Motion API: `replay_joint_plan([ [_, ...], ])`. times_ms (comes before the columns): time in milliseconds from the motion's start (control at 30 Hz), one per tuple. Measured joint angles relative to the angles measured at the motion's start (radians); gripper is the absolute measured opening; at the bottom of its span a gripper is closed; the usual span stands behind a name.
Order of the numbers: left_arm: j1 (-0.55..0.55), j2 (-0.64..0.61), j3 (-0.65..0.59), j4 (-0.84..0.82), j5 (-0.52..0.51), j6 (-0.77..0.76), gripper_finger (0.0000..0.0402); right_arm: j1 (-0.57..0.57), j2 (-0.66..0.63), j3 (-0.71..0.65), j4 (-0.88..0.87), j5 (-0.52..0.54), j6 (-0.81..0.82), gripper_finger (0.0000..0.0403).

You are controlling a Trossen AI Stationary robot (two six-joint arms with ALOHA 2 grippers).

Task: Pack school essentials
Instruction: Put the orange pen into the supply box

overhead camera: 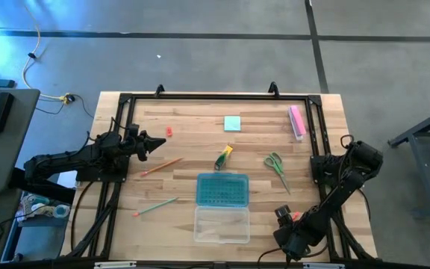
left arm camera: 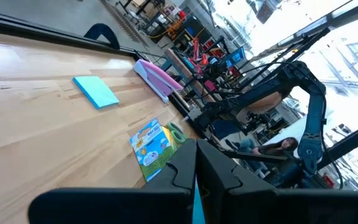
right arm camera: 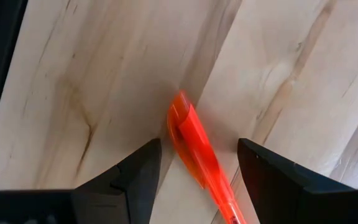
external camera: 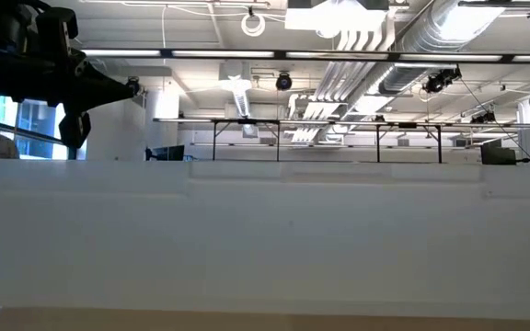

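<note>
Packing barely begun, by the look of it. Box (overhead camera: 222,208) lies open at table (overhead camera: 334,112) centre-front, teal lid folded back, clear tray empty as far as the high view shows. Everything loose on the wood:
- note pad (overhead camera: 232,123) at the back, middle
- marker pack (overhead camera: 223,158) just behind the lid
- scissors (overhead camera: 277,169) right of centre
- two pencils, one (overhead camera: 161,166) left of centre, one (overhead camera: 154,206) nearer the front left
- tiny red piece (overhead camera: 169,131) back left
- pink bar (overhead camera: 297,121) back right, not part of the job

Right gripper (right arm camera: 197,158) low at the front right, fingers half open to either side of an orange pen (right arm camera: 196,149); pen lies flat on the wood between them, not clamped. A pick looks imminent, judging from the straddle.

Left gripper (overhead camera: 154,144) hangs above the left side, fingers pressed together, holding nothing.

Pen: translucent orange-red, slim, blunt rounded end. All items left to pack
</note>
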Motion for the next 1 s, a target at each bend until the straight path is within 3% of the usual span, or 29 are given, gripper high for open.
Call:
replay_joint_plan([
  [200, 0.0, 0.0, 0.0, 0.0, 0.0, 0.0, 0.0, 0.0, 0.001, -0.001, -0.001, 0.0, 0.037, 0.0196],
  [467, 0.0, 0.0, 0.0, 0.0, 0.0, 0.0, 0.0, 0.0, 0.003, -0.003, 0.004, -0.009, 0.047, 0.0091],
  [633, 0.0, 0.0, 0.0, 0.0, 0.0, 0.0, 0.0, 0.0, 0.003, -0.004, 0.007, -0.007, 0.057, 0.0048],
  [1000, 0.0, 0.0, 0.0, 0.0, 0.0, 0.0, 0.0, -0.009, -0.026, -0.007, 0.016, -0.008, 0.237, 0.005],
])
